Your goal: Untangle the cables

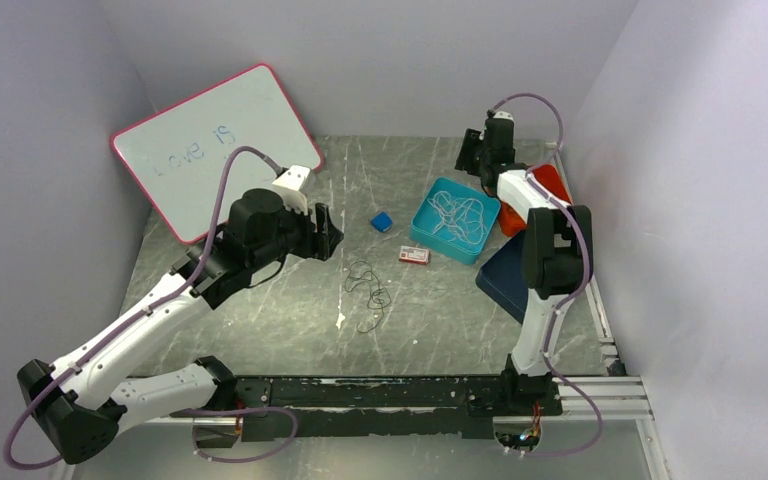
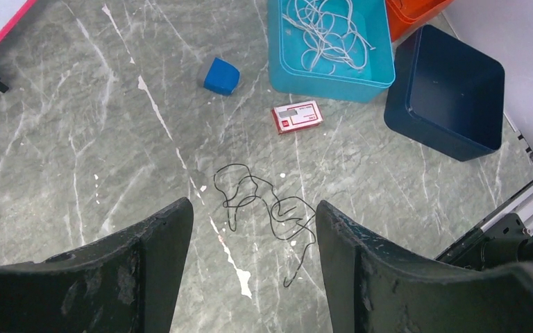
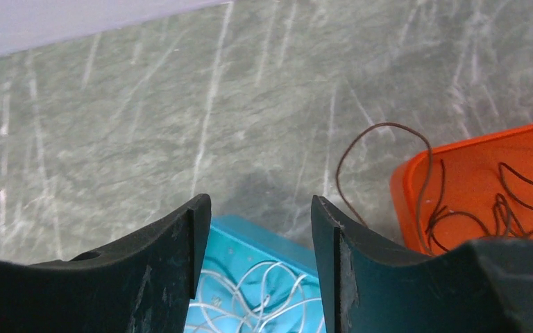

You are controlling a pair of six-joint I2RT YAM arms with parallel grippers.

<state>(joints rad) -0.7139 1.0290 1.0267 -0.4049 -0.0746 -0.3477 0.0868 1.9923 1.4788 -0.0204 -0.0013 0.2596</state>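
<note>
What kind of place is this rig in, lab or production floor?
Likely a lab test cell, not a workplace: plain walls box in the table, a left arm and right arm sit on an aluminium rail, a whiteboard leans in the corner.

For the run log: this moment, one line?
left gripper open | right gripper open | black cable on table | white cables in teal bin | brown cables in orange bin
</note>
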